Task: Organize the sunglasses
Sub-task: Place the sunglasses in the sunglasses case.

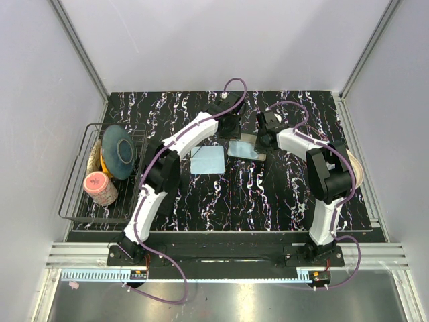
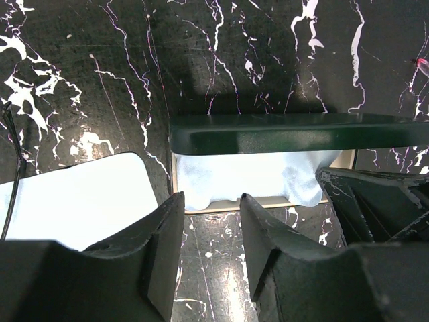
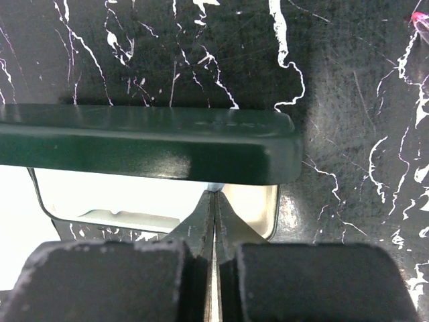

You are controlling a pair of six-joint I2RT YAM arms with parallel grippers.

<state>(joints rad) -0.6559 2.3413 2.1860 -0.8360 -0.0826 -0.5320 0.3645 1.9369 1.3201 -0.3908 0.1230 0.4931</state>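
The left claw (image 2: 209,204) stands partly wide. Its two fingers are apart, only the tabletop (image 2: 209,282) shows between them, and it holds nothing. It hangs just at the near rim of the case (image 1: 242,148). The right claw (image 3: 214,201) is pressed fully together and I see nothing between its tips. They sit at the case rim, just under the lid (image 3: 147,144).

The case lies in the middle of the tabletop, somewhat toward the far edge, with one claw at each side. The lid is raised, so the case is not closed. Inside lies a pale blue cloth (image 2: 248,176), wrinkled, which covers most of the tray.

I cannot find the sunglasses in any view. They may be under this cloth, but that is only my guess. A second cloth (image 1: 206,161), flat and of the same colour, lies on the tabletop just left of the case.

By my judgement the task is in its late part, if the sunglasses are indeed packed. What seems left is to shut the lid and perhaps to tidy the second cloth.

The case looks hard, dark green and glossy outside, with a cream lining and rounded corners.
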